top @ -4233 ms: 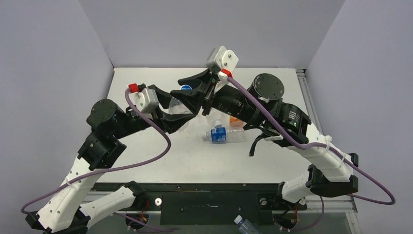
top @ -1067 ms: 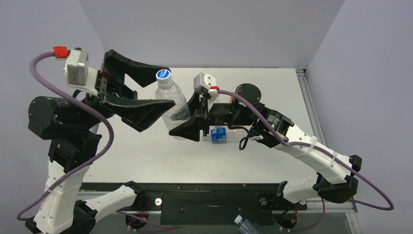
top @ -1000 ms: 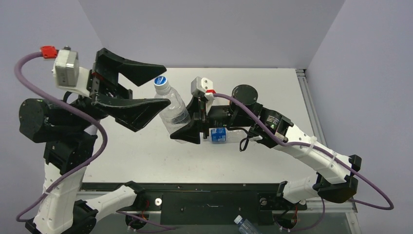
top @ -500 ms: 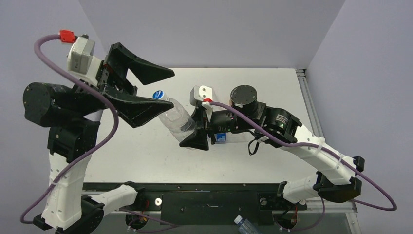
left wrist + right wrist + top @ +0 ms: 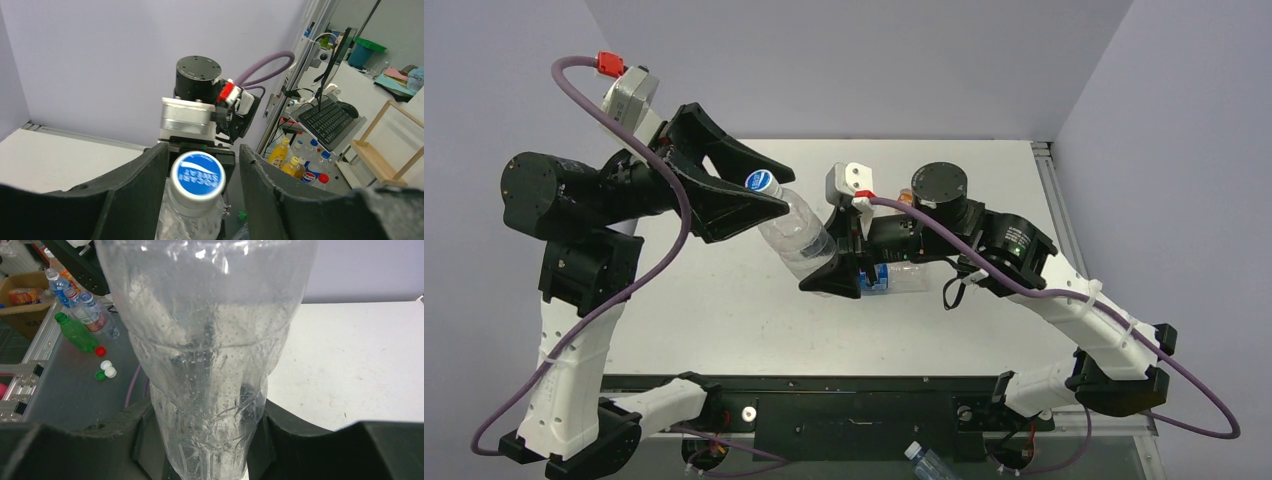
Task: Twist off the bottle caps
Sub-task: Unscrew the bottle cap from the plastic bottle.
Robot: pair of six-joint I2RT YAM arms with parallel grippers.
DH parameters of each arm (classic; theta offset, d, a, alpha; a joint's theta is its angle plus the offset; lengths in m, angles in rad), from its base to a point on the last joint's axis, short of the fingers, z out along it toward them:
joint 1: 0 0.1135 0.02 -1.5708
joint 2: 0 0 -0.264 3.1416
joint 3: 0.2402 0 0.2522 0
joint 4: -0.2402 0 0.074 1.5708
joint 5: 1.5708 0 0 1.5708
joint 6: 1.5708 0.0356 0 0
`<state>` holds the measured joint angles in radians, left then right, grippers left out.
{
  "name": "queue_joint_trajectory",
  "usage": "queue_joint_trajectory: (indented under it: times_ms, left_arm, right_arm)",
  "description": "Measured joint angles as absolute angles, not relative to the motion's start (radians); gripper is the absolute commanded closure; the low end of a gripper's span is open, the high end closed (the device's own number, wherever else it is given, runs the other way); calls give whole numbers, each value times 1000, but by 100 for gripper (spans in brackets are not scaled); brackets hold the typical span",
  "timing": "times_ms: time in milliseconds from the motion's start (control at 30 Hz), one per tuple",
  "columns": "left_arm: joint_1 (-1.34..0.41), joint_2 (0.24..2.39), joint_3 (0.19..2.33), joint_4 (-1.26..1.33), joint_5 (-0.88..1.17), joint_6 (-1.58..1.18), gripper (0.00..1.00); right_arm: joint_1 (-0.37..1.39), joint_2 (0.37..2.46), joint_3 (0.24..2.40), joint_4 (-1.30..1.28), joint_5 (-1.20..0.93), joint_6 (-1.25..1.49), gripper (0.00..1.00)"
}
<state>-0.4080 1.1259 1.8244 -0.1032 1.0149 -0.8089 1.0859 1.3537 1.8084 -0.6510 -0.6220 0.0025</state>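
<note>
A clear bottle hangs tilted above the table, neck pointing up and left. My right gripper is shut on its lower body; in the right wrist view the black fingers press both sides of the bottle. The bottle cap has a blue printed top and white ridged side. My left gripper straddles the cap, open. In the left wrist view the left finger is at the cap's side. A narrow gap remains by the right finger.
A blue-labelled bottle lies on the white table under my right arm. Another bottle lies below the table's near edge. Beside the table, a grey bench holds a green bottle and loose caps.
My left gripper has swung in over the cap and its jaws have narrowed around it. My right gripper has tipped the bottle's neck toward the left.
</note>
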Motion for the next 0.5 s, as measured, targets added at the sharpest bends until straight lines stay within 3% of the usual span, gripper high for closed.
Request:
queue_joint_trajectory:
  times_ms: [133,267,333,367,433,500]
  left_arm:
    - [-403,1119,1816,-74,1021,-825,70]
    - [-400,1119,1808,-39,1020,-828,99]
    - [-399,1119,1805,-26,1021,-833,100]
    - [-397,1119,1805,-22,1019,-833,100]
    - [-395,1119,1803,-10,1015,-834,100]
    - [-394,1116,1797,-1,1008,-836,100]
  right_arm:
    - [1057,1354,1808,-629,-656,15,100]
    - [1056,1356,1809,-622,-678,31,98]
    - [1055,1364,1814,-620,-685,34,83]
    - [1054,1368,1819,-618,-687,34,59]
    - [1054,1375,1826,-610,-689,34,28]
    - [1054,1375,1826,-606,-689,45,22]
